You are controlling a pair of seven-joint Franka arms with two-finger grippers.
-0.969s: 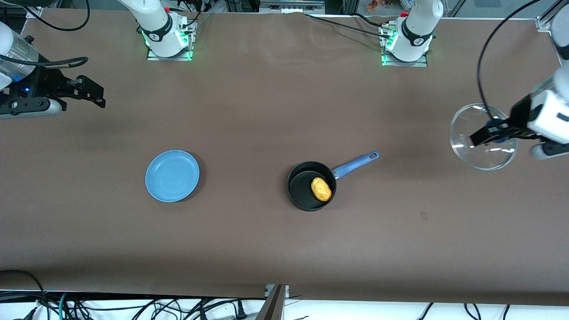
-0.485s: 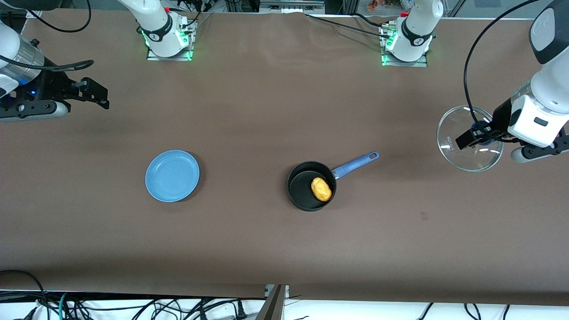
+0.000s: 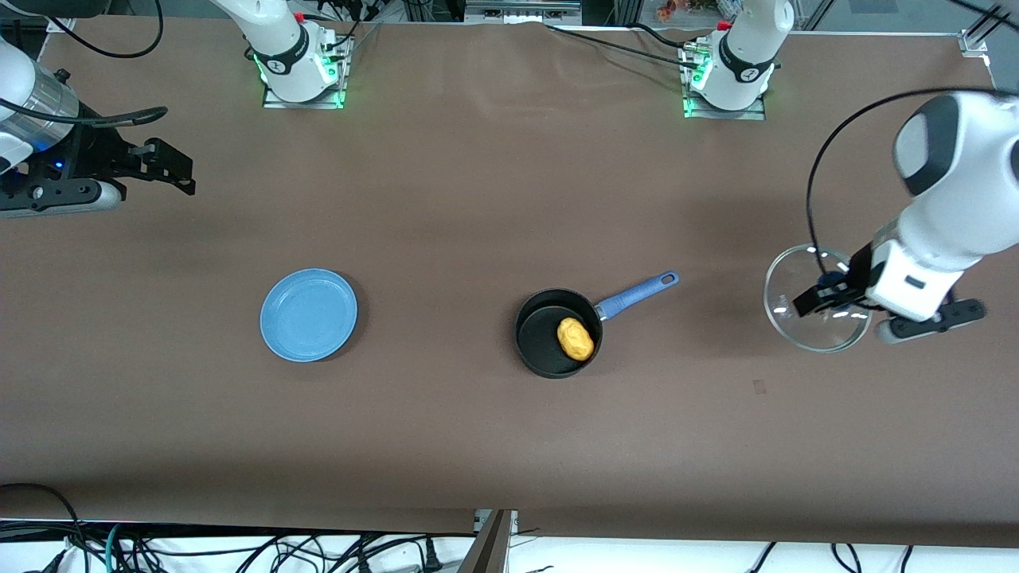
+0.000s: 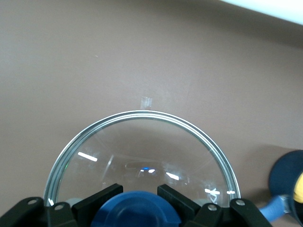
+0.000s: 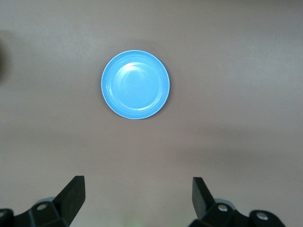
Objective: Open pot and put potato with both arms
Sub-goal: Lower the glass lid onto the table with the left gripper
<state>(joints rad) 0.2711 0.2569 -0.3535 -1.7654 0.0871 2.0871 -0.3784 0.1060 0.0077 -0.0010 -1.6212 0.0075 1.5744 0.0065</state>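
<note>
L gripper (image 3: 820,293) clamps glass lid (image 3: 804,318) by its knob, toward L arm's end from pot (image 3: 549,338). Potato (image 3: 575,338) sits in pot. R gripper (image 3: 171,167) spread wide, arm waiting toward R arm's end from pot.

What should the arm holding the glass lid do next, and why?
Probably lower the lid onto the bare table and let go. The left end effector grips its knob, the potato already sits in the pot, and the right end effector waits.

The lid (image 3: 812,318) is clear, glossy glass with a metal rim and a smooth blue knob (image 4: 136,210). The table (image 3: 478,199) wears a matt brown cover. The pot (image 3: 549,338) looks matt black; the plate (image 3: 309,314) shines.
</note>
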